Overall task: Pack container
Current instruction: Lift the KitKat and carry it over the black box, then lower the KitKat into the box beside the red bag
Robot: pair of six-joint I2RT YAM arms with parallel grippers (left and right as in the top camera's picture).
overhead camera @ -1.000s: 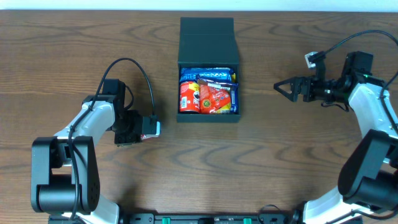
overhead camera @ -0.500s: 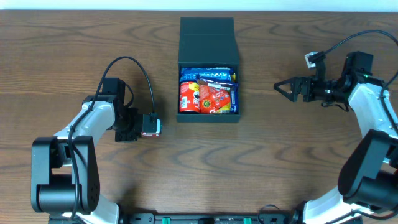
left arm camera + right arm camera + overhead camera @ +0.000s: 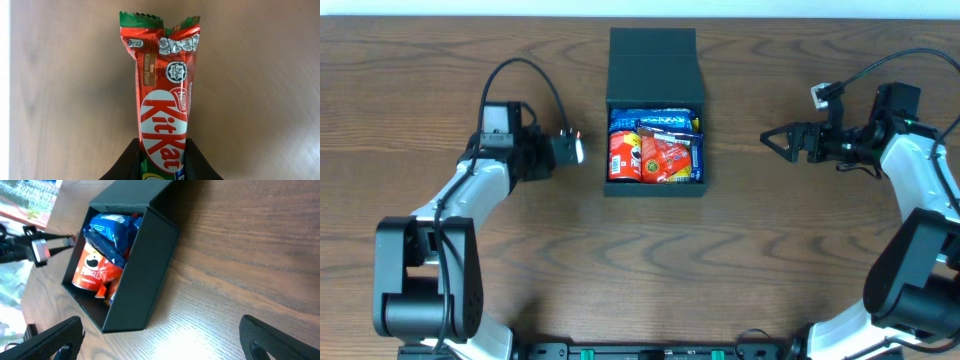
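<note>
The black container [image 3: 655, 72] stands open at the table's middle back, its flap lid lying flat behind it. Inside lie an orange Pringles can [image 3: 623, 156], blue packets [image 3: 660, 119] and a red packet [image 3: 668, 157]. It also shows in the right wrist view [image 3: 150, 265]. My left gripper [image 3: 570, 150] is shut on a red KitKat bar [image 3: 162, 100] and holds it above the table, just left of the container. My right gripper [image 3: 772, 141] is open and empty, to the right of the container.
The wooden table [image 3: 650, 260] stretches on all sides. A pale wall strip [image 3: 640, 8] runs along the far edge. Cables loop over both arms.
My left gripper has lifted and swung away from me with the KitKat bar, ending close beside the container. The right arm has not moved.
</note>
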